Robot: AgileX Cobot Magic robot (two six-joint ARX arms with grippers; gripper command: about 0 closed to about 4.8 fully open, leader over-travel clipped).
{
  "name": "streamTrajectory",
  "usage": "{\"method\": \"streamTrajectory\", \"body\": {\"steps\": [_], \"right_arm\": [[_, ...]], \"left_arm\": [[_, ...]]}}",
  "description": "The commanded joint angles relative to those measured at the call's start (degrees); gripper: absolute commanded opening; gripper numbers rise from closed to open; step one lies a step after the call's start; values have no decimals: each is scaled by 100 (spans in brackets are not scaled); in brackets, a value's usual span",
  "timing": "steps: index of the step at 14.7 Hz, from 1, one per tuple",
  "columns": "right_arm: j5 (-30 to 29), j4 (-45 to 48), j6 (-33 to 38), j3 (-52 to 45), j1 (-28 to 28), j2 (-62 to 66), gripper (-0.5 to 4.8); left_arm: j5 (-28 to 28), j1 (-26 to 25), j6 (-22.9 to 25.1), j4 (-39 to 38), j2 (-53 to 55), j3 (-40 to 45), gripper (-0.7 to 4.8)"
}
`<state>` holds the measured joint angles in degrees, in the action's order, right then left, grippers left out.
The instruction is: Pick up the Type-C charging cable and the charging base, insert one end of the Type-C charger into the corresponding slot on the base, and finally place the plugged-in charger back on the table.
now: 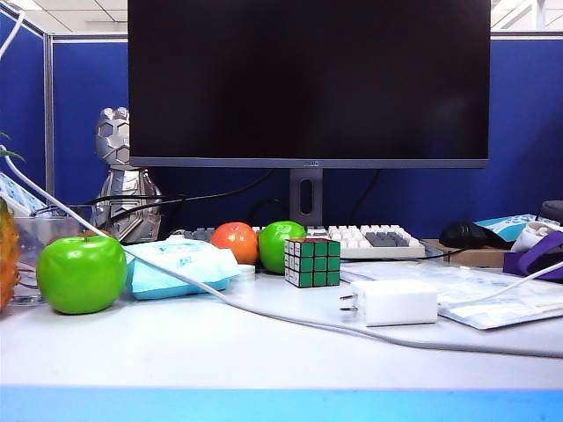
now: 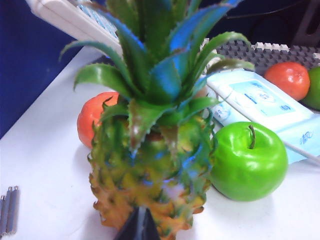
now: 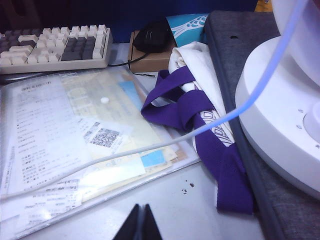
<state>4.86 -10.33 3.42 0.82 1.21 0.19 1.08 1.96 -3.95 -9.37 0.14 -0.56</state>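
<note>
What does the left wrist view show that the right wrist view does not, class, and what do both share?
Only the left wrist view shows the pineapple, the green apple beside it, two orange-red fruits and the light blue wipes pack.

Only the right wrist view shows the purple strap, the papers in a clear sleeve, the black mouse and a round white appliance.

Both share the white table, a keyboard at the back, a white cord, and the arm's own hand, left hand and right hand, each shut and empty.
</note>
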Motion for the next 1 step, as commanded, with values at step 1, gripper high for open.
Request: {"method": "streamTrajectory", "body": {"steps": [1], "right_arm": [[-4,-4,20,-28,-2,-9,-5]], "left_arm": [[20,-4,-15,-76,-9,7,-4]]}}
